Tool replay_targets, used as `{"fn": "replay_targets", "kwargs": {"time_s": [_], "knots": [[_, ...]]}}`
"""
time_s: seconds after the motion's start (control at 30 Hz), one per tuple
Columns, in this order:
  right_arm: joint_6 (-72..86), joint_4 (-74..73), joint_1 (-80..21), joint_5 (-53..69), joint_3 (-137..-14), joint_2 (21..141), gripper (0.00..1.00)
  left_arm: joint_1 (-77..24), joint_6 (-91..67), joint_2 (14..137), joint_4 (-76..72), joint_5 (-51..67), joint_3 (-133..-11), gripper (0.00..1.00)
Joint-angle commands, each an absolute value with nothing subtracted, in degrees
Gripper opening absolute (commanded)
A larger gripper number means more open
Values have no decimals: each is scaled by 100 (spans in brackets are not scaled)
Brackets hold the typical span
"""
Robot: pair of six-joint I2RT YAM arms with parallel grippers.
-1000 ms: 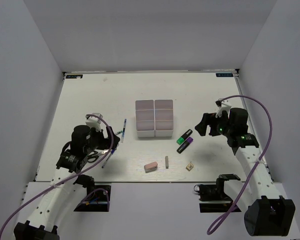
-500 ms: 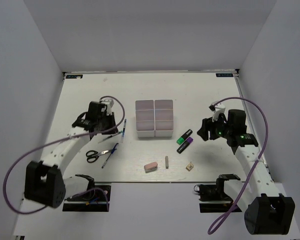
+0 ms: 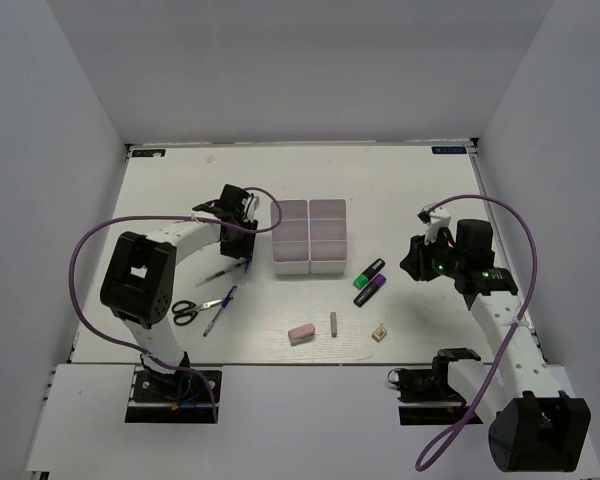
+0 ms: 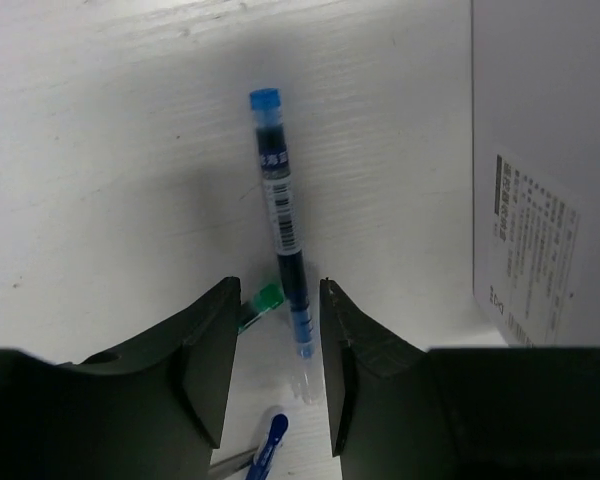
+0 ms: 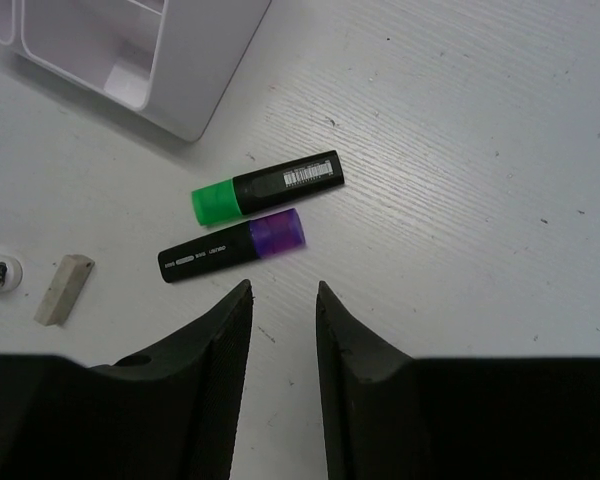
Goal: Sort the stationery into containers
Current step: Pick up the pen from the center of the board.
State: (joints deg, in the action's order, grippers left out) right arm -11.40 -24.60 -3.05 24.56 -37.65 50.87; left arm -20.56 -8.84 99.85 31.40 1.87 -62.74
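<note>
The left fingers (image 4: 205,350) stand part open astride the lower end of 1 blue pen (image 4: 283,215), which lies flat on the table (image 4: 100,150) just left of the white tray (image 4: 540,200) (not pinched: a gap shows on the pen's left side). The right fingers (image 5: 220,340) are part open too, holding nothing, above bare table close to the green highlighter (image 5: 265,187) and purple highlighter (image 5: 235,247), which lie side by side. The scissors (image 3: 185,311), other pen (image 3: 218,309), eraser (image 3: 301,332) and grey stick (image 3: 333,322) lie loose nearer the arms.
</note>
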Motion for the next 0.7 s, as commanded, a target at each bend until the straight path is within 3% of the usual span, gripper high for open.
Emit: {"fn": "replay_targets", "kwargs": {"time_s": [0.0, 0.3, 0.4, 0.53, 0.63, 0.67], "knots": [[-1195, -2558, -308, 2461, -4025, 5045, 36, -2241, -730, 10072, 2953, -121, -6548, 48], [-1195, -2566, -290, 2391, -4025, 5036, 39, -2496, -791, 10362, 2734, -571, -6478, 48], [-1187, -2584, -290, 2382, -4025, 5018, 39, -2505, -835, 10397, 2654, -887, -6276, 40], [-1187, -2575, -281, 2382, -4025, 4984, 39, -2444, -844, 10389, 2619, -1037, -6100, 13], [-1178, -2575, -308, 2373, -4017, 4992, 39, -2391, -844, 10248, 2619, -1063, -6082, 8], [-1186, -2575, -282, 2373, -4008, 4966, 44, -2347, -844, 10205, 2619, -1037, -6117, 7]]}}
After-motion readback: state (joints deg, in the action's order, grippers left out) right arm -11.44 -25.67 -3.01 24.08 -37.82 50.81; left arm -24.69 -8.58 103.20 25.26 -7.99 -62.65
